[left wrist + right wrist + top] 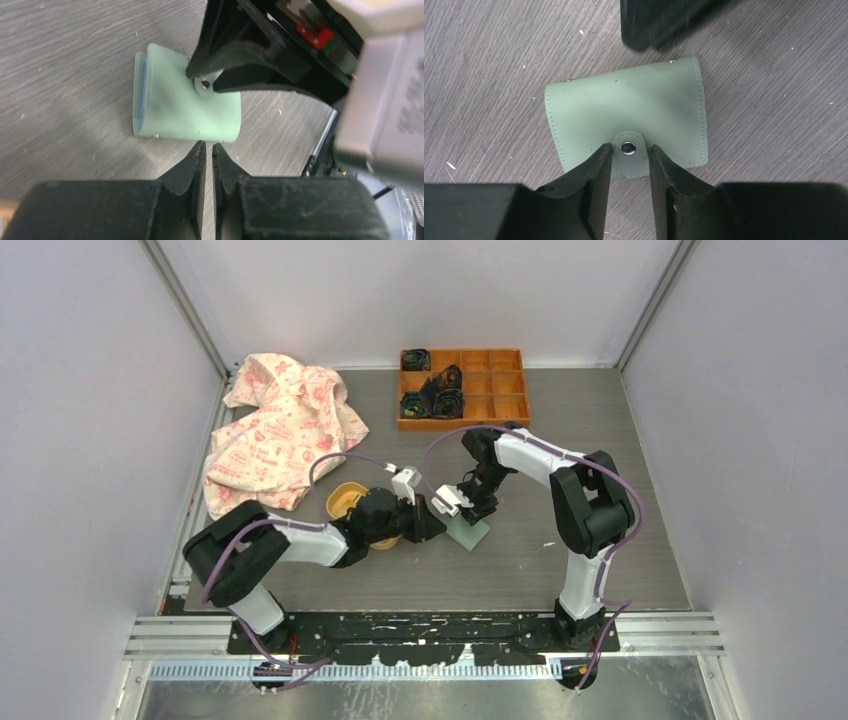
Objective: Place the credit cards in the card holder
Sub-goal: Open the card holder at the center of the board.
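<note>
The mint-green card holder (470, 533) (180, 105) (624, 110) lies folded flat on the grey table, snap tab fastened. My right gripper (462, 508) (629, 150) is open partway, and its fingertips stand on either side of the snap tab (628, 148) at the holder's near edge. In the left wrist view those fingers (235, 60) reach over the tab from above. My left gripper (432, 524) (209, 146) points at the opposite edge of the holder. Only a thin slit shows between its tips, and nothing is between them. No credit cards are in full view.
A yellow-orange dish (343, 500) sits half hidden under my left arm. A pink-patterned cloth (280, 430) lies bunched at the back left. An orange compartment tray (495, 390) with dark rolled items stands at the back centre.
</note>
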You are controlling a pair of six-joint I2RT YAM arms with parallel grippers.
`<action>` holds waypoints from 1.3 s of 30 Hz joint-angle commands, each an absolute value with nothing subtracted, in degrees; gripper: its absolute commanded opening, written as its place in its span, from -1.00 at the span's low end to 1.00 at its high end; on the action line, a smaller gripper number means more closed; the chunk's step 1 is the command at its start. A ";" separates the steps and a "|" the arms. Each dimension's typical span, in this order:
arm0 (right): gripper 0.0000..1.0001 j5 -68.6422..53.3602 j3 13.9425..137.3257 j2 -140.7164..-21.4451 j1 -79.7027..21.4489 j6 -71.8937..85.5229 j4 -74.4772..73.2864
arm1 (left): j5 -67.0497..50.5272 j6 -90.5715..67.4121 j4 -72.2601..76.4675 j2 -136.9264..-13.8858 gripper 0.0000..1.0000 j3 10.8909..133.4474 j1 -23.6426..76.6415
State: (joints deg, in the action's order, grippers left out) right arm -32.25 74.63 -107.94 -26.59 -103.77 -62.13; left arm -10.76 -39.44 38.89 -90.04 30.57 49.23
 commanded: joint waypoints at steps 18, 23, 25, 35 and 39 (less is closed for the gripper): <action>-0.97 -41.65 70.78 -99.69 -25.15 -91.33 -58.86 | -8.08 -45.43 45.00 -103.59 -0.92 36.43 49.49; -0.98 -48.06 68.72 -94.86 -23.05 -78.31 -55.84 | -8.43 -44.56 40.61 -96.99 -0.37 35.89 49.50; -0.98 -48.45 66.87 -93.26 -22.87 -73.55 -53.39 | -9.11 -44.39 39.89 -94.20 -0.21 34.77 49.53; -0.97 -56.58 64.64 -90.87 -19.34 -59.08 -47.56 | -8.54 -44.82 46.69 -88.87 0.32 27.73 54.44; -0.98 -55.91 64.03 -91.51 -19.25 -56.95 -45.70 | -7.63 -45.58 49.89 -90.21 0.45 26.77 54.80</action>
